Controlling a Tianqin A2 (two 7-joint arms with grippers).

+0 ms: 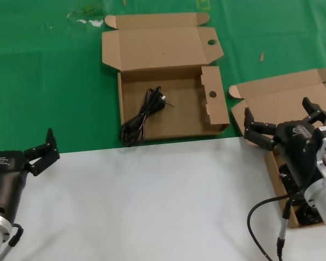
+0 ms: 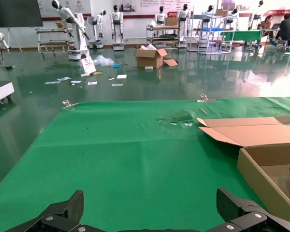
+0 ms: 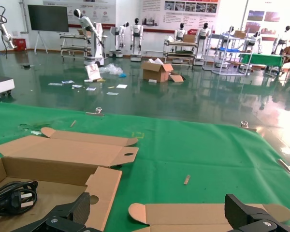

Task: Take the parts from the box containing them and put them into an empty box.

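A brown box with round holes in its flaps (image 1: 214, 103) lies open at mid-table, and one looped black cable (image 1: 141, 117) rests in its near-left corner. The plain-lidded box (image 1: 285, 97) sits at the right, its inside mostly covered by my right arm; dark cable bundles (image 1: 308, 216) show beside the arm. Above that box my right gripper (image 1: 280, 113) hovers open and empty. Its wrist view shows the holed box (image 3: 104, 186), the cable (image 3: 12, 195) and the plain lid's ear flap (image 3: 140, 212). My left gripper (image 1: 45, 151) waits open at the near left, over the cloth's edge.
Green cloth (image 1: 43, 81) covers the far half of the table and a white surface (image 1: 152, 201) the near half. A small wood-coloured scrap (image 1: 262, 56) lies on the cloth right of the holed box. White smears (image 1: 87, 22) mark the far left.
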